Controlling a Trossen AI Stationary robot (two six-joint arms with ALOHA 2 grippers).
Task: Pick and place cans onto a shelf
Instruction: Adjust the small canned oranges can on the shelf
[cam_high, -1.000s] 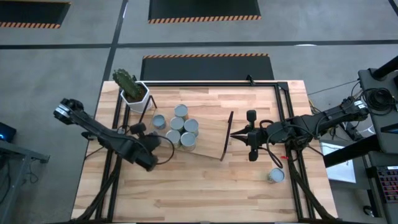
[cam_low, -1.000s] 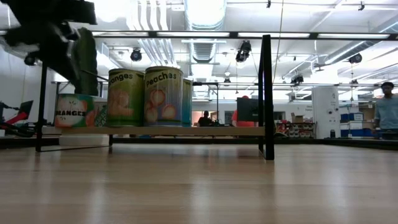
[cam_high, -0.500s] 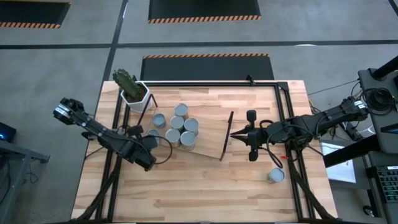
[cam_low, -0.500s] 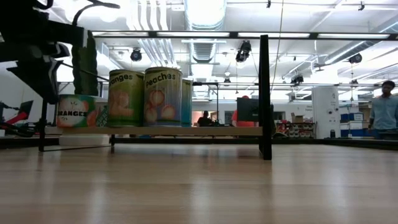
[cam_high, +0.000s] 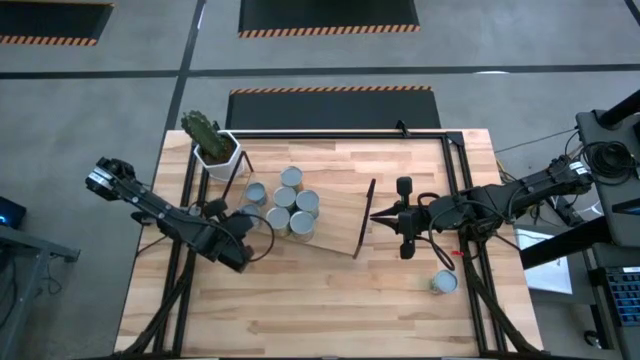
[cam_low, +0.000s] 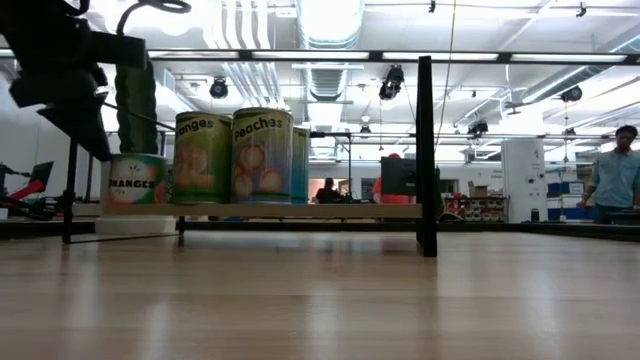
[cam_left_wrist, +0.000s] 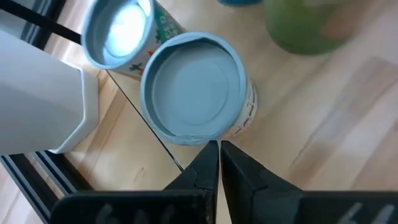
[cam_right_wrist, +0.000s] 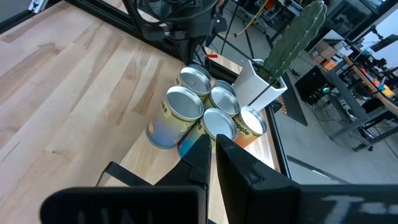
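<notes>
Several silver-topped cans (cam_high: 292, 200) stand on the left half of the shelf (cam_high: 338, 215), a light-wood board with a black wire upright at each end. The leftmost can (cam_high: 250, 194) bears an orange-fruit label (cam_low: 135, 180). My left gripper (cam_left_wrist: 219, 147) is shut right at this can's near side (cam_high: 246, 215). My right gripper (cam_high: 374, 215) is shut and hangs over the shelf's right upright (cam_high: 366, 215), touching nothing that shows. One more can (cam_high: 443, 283) stands alone on the table at the near right. My left gripper lays its shut fingertips (cam_left_wrist: 211, 152) against the near edge of the leftmost can's top rim (cam_left_wrist: 198, 140). The fingers slant down from the table's near left. The can stands upright on the shelf board.
A white pot with a cactus (cam_high: 213, 148) stands at the table's far left corner, close behind the leftmost can. Black frame bars run along the table's left and right sides. A person (cam_low: 612, 170) stands in the room beyond the table. Bare wood lies along the near edge.
My left gripper has sunk a little and rolled its wrist, staying shut. In the low view the orange-labelled can has shifted along the shelf, closer to the taller-looking cans beside it.
</notes>
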